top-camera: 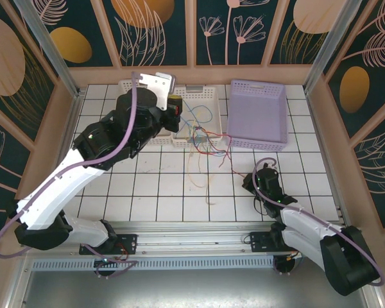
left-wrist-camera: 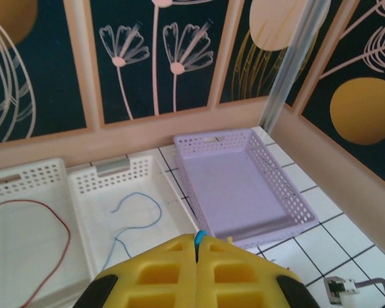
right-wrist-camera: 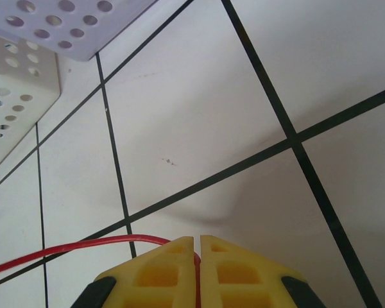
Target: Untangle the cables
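From above, the cables (top-camera: 202,138) hang knotted from the left gripper. Left wrist: the left fingers (left-wrist-camera: 160,269) pinch a blue cable (left-wrist-camera: 199,238). Right wrist: the right fingers (right-wrist-camera: 160,269) pinch a red cable (right-wrist-camera: 83,247) low over the table (right-wrist-camera: 199,115); draw the two apart slowly, easing snags.

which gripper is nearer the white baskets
Left. The left gripper, pinching a blue cable, hangs above the white baskets; the right gripper, pinching a red cable, is low over the tiles beside them.
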Controlling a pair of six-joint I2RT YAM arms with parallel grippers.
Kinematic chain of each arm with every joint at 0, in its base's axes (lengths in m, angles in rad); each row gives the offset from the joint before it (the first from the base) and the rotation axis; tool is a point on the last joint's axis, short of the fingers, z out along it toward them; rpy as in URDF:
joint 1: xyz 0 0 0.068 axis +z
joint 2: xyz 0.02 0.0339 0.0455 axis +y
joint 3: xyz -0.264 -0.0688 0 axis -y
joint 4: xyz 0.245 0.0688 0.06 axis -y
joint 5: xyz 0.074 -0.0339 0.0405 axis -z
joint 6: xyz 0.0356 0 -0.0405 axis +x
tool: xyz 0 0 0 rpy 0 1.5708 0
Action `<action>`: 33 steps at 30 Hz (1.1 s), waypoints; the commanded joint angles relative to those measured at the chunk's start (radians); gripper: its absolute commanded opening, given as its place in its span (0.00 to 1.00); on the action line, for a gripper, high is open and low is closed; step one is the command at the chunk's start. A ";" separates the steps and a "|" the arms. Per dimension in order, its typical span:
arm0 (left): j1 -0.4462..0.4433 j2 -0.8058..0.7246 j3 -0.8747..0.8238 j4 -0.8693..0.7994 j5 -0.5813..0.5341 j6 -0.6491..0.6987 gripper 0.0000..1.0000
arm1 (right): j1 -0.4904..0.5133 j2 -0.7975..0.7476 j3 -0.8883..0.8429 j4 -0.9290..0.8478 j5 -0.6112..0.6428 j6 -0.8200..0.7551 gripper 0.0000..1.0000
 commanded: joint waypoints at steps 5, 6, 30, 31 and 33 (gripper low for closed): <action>0.009 -0.051 0.147 -0.082 -0.130 0.058 0.00 | 0.007 0.054 0.034 -0.052 0.049 0.008 0.00; 0.009 -0.055 0.163 -0.091 -0.142 0.060 0.00 | 0.010 0.059 0.036 -0.054 0.056 0.009 0.00; 0.010 -0.216 0.042 -0.062 -0.237 0.083 0.00 | 0.056 0.026 0.083 -0.115 0.117 0.008 0.00; 0.008 -0.230 0.012 -0.050 -0.233 0.084 0.00 | 0.057 0.013 0.094 -0.131 0.123 0.001 0.00; 0.010 -0.270 -0.075 -0.014 -0.225 0.086 0.00 | 0.064 -0.016 0.142 -0.192 0.155 -0.016 0.00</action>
